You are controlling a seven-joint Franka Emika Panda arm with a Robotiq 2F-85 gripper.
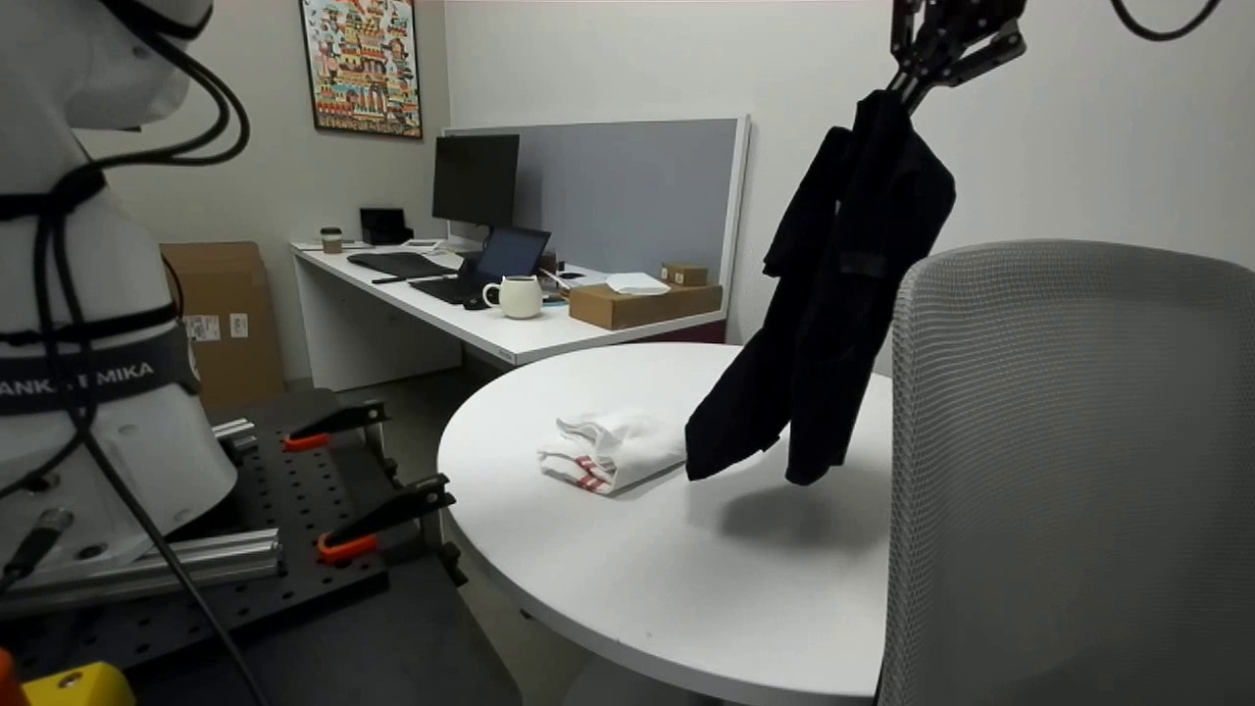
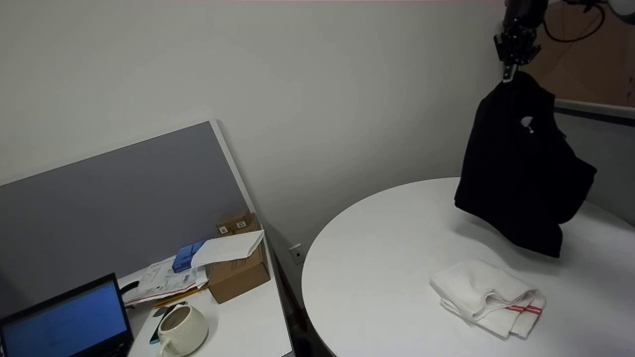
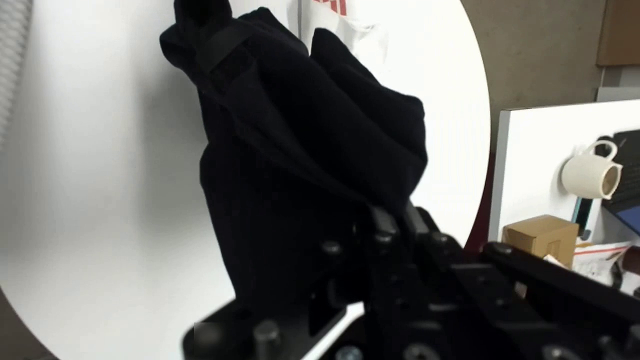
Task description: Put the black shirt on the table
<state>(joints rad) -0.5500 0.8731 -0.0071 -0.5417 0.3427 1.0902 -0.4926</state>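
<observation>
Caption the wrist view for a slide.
Black tool gripping a black fabric shirt over a round white table, red-striped white cloth partly visible.

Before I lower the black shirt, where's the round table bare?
The round table is bare from the folded white cloth out toward the office desk and, in the wrist view, between the black shirt and the mesh chair. It's crowded near the cloth, where the shirt hangs from the hand.
</observation>
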